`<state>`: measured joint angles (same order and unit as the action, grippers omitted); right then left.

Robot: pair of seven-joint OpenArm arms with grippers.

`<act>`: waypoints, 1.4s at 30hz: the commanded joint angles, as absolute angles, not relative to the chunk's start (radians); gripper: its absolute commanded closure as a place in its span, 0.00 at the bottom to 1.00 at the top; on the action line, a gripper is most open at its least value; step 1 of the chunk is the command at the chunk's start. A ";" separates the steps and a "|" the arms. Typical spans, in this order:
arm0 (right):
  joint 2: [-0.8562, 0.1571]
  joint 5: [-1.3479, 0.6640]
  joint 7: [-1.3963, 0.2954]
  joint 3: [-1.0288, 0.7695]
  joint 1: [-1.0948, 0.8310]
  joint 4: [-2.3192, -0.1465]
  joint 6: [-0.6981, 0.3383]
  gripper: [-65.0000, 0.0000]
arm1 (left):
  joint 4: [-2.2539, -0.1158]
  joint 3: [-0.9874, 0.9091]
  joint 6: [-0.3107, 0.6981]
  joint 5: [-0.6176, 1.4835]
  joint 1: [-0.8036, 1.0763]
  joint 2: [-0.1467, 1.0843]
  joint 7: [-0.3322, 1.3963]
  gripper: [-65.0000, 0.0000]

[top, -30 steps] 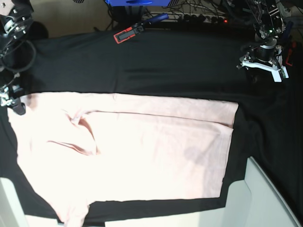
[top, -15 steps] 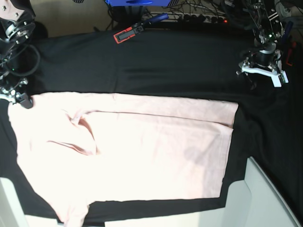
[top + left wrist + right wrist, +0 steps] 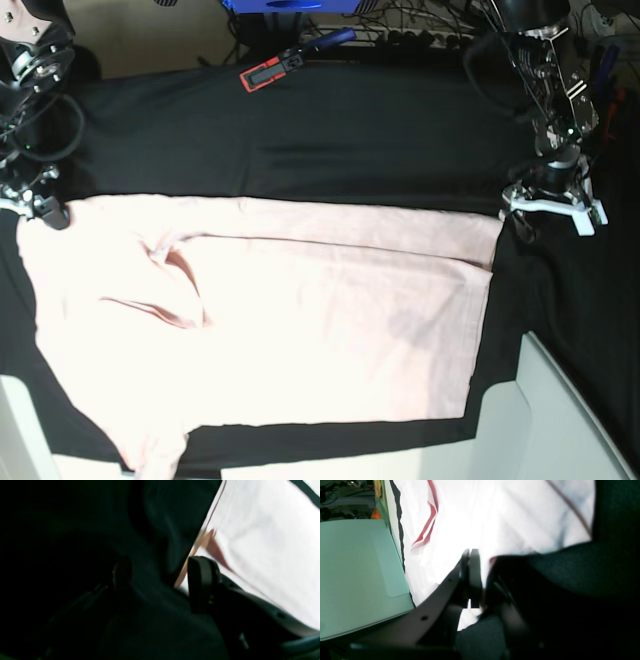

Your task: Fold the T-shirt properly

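The pale pink T-shirt (image 3: pixel 300 310) lies flat on the black table cloth (image 3: pixel 380 140), plain side up, with a creased sleeve (image 3: pixel 165 285) at the left. My right gripper (image 3: pixel 40 208) is at the shirt's upper left corner. Its fingers (image 3: pixel 471 577) are pressed shut right at the bright fabric (image 3: pixel 507 512); whether cloth is pinched does not show. Just right of the shirt's upper right corner, my left gripper (image 3: pixel 552 208) stands open. In its wrist view the gripper (image 3: pixel 160 580) is over black cloth, and the shirt's edge (image 3: pixel 250 542) lies beside the right finger.
A red and black clamp (image 3: pixel 270 72) with a blue handle lies at the table's far edge. Cables and a blue box (image 3: pixel 290 5) sit behind it. A pale board (image 3: pixel 560 420) juts in at the front right, and another pale surface (image 3: pixel 357 567) borders the shirt's left side.
My left gripper moved from the far right toward the shirt's upper right corner. The right gripper closed and shifted slightly up at the upper left corner. The shirt lies as before.
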<state>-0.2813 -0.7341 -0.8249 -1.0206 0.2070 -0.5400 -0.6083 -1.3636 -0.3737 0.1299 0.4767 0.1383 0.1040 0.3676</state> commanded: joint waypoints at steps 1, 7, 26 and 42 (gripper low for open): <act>-0.297 -0.750 -0.828 -1.018 0.216 -0.547 -0.615 1.00 | -1.351 -0.358 0.131 0.484 0.104 0.114 0.381 0.45; -0.297 -0.750 -0.860 -1.018 0.216 -0.547 -0.616 1.00 | -1.214 -0.346 0.131 0.484 0.013 0.113 0.453 0.45; -0.298 -0.750 -0.862 -1.018 0.214 -0.547 -0.616 1.00 | -1.148 -0.344 0.131 0.483 -0.015 0.071 0.450 0.45; -0.298 -0.750 -0.862 -1.018 0.213 -0.547 -0.616 1.00 | -1.127 -0.352 0.131 0.483 -0.019 0.048 0.450 0.95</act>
